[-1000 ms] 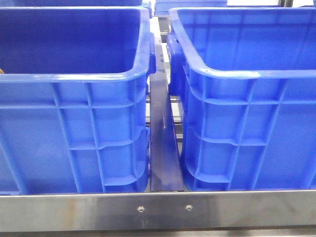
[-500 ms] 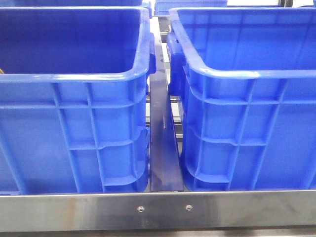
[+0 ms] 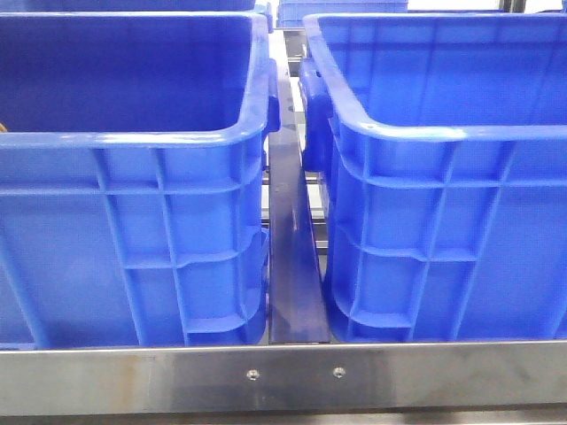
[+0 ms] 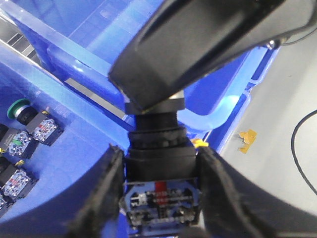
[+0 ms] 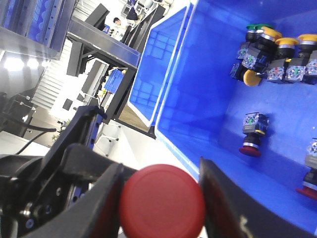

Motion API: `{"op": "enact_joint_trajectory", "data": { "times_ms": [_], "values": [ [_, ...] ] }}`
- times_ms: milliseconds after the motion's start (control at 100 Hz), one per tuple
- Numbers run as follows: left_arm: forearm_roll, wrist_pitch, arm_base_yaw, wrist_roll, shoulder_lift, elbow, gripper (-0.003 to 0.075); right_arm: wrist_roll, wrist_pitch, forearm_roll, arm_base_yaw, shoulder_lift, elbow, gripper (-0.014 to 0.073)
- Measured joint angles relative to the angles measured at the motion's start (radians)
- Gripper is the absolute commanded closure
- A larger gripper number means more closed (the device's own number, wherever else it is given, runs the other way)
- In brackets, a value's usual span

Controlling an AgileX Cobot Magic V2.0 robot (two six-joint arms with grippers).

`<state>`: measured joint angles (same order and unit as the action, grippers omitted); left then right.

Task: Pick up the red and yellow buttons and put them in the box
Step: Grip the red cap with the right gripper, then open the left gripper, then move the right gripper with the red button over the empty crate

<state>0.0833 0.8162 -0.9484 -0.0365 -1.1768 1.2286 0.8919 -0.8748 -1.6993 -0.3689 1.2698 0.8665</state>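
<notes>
bright overhead light | rim glare on crate (image 3: 443, 133) | wrist foregrounds blurred

Grey floor (image 4: 277, 99) with a black cable (image 4: 299, 148), steel front rail (image 3: 283, 376), black-framed tables (image 5: 106, 42), bright ceiling lights (image 5: 20, 63)

A steel rail (image 3: 283, 376) runs across the front, a black cable (image 4: 302, 148) lies on the floor.

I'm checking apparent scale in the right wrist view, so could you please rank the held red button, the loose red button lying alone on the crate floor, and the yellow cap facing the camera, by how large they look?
1. Held red button in the right hand, largest, though it is nearest the camera.
2. Loose red button.
3. Yellow cap, smallest, though only slightly smaller than the loose red one.
</notes>
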Motion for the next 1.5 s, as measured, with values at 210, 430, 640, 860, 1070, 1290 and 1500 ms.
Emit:
{"op": "enact_joint_trajectory", "data": {
  "times_ms": [210,430,640,860,1070,1290,1500],
  "values": [
    [0.000,0.000,0.000,0.000,0.000,0.000,0.0256,0.032,-0.006,0.000,0.000,0.000,0.000,0.0381],
    [0.002,0.000,0.000,-0.029,0.000,0.000,0.0256,0.091,0.041,0.002,0.000,0.000,0.000,0.0381],
    [0.004,0.000,0.030,-0.076,0.015,0.000,0.0256,0.152,0.089,0.002,0.000,0.000,0.000,0.0381],
    [0.059,-0.004,0.095,-0.155,0.080,-0.042,0.0256,0.197,0.144,0.002,0.000,0.000,0.000,0.0381],
    [0.184,-0.004,0.222,-0.303,0.199,-0.146,0.0257,0.219,0.164,0.000,0.000,0.000,0.000,0.0381],
    [0.218,-0.002,0.405,-0.348,0.350,-0.230,0.0257,0.224,0.166,0.000,0.000,0.000,0.000,0.0381],
    [0.233,0.012,0.555,-0.350,0.447,-0.316,0.0290,0.249,0.173,0.000,0.000,0.000,0.000,0.0381]
  ]
}}
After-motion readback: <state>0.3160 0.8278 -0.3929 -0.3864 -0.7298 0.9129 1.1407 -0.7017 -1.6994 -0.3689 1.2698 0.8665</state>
